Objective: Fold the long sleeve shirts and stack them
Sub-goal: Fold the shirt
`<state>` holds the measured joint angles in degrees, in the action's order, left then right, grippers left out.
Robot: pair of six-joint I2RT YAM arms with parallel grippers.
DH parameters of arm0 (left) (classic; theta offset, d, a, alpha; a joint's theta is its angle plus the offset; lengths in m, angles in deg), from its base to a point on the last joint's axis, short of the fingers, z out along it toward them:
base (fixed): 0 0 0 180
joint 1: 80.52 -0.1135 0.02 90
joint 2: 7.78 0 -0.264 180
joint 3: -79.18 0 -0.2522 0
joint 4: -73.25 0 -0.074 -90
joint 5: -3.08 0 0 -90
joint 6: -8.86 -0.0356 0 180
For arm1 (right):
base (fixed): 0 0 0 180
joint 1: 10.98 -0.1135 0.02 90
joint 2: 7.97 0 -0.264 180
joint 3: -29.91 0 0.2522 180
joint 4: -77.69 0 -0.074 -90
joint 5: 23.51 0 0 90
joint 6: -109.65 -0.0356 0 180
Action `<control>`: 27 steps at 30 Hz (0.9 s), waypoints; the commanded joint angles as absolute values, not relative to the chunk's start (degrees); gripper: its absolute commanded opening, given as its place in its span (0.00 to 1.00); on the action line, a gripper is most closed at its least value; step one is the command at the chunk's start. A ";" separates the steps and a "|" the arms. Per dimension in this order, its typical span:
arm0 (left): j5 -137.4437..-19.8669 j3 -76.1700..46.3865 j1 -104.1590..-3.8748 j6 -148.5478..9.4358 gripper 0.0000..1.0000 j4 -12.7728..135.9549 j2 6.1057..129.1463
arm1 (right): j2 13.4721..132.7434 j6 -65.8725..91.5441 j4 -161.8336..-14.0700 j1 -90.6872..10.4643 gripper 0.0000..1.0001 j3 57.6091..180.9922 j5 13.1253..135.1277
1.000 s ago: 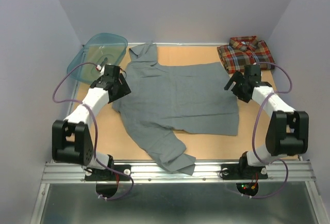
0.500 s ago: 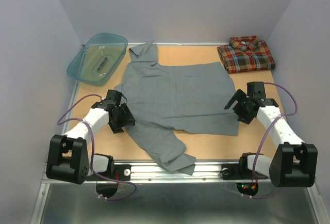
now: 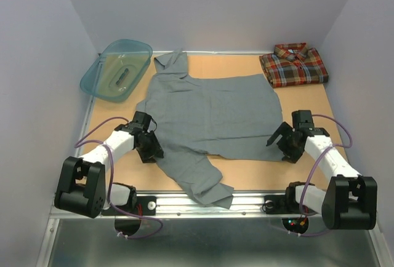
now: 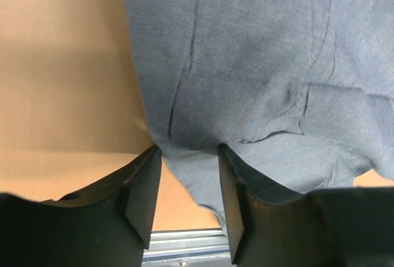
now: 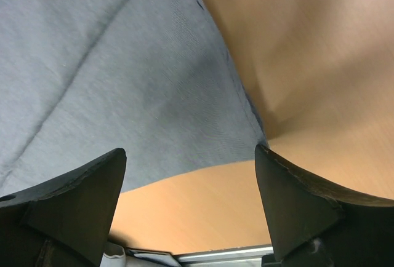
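At the bottom of the top view one sleeve of the grey shirt [image 3: 209, 116] runs down toward the metal rail [image 3: 203, 204], its end lying on the rail. The left gripper [image 3: 152, 149] sits low at the shirt's lower left edge, where that sleeve begins. In the left wrist view its fingers [image 4: 143, 196] stand a little apart, their bases cut off by the bottom of the frame, with the cloth's edge lying between the tips; whether they touch it is unclear. The right gripper [image 3: 281, 146] is at the shirt's lower right corner. In the right wrist view its fingers [image 5: 77, 202] are spread wide, the corner of the cloth between and just above them over the bare table [image 5: 308, 64].

Farther up, the shirt lies flat across the middle of the table, the other sleeve at the upper left. The plaid shirt [image 3: 293, 65] rests folded in the upper right corner, well apart from both grippers. A teal basin [image 3: 98, 73] sits at the upper left.
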<state>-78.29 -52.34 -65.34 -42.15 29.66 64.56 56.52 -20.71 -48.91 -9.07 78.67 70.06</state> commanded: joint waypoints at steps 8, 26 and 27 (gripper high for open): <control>-77.60 -53.22 -62.50 -42.20 0.25 30.66 64.82 | 50.73 -26.23 -45.92 -8.96 0.89 77.33 57.96; -81.03 -46.81 -62.50 -46.42 0.00 24.69 61.74 | 57.42 -28.69 -47.15 -9.05 0.78 76.54 58.57; -81.03 -46.37 -62.50 -46.59 0.00 24.16 61.74 | 57.33 -28.78 -47.32 -9.05 0.76 76.28 58.66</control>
<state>-79.74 -49.08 -62.85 -44.62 27.35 63.24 57.28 -27.18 -46.64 -9.07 77.66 58.54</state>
